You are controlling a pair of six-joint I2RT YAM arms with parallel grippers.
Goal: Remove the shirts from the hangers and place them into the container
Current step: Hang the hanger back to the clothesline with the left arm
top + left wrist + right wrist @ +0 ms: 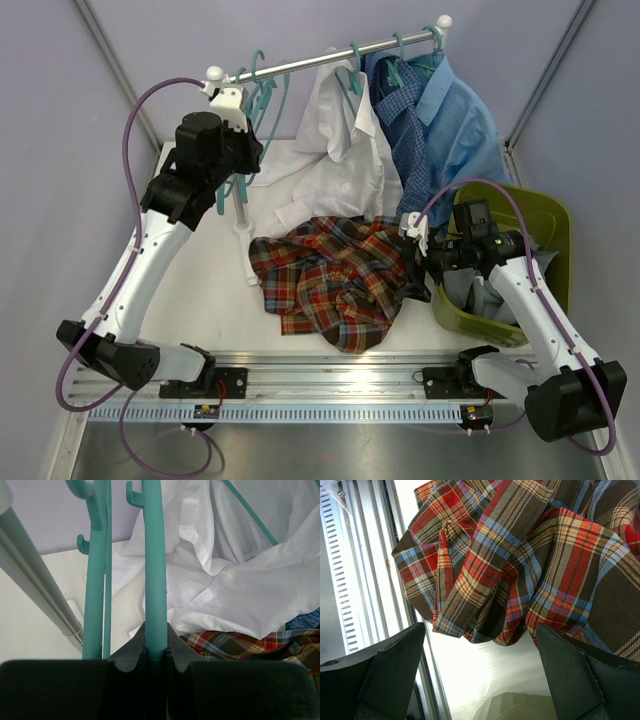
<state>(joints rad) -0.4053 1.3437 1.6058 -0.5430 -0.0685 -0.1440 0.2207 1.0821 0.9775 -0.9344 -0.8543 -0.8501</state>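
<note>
- The plaid shirt (335,280) lies crumpled mid-table. The white shirt (340,150), checked shirt (405,140) and light blue shirt (465,125) hang from the rail (330,57).
- The left gripper (156,652), its arm raised to the rail's left end, pinches a bare teal hanger (155,555).
- The right gripper (477,635), jaws spread wide, hovers low over the plaid shirt's edge, beside the green basket (555,225).

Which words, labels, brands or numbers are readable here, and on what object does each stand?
No text is readable in any view.
Small board, bottom of the top view: orange mark, too small to read.
Plaid shirt, teal hanger, green basket: no print visible.
</note>
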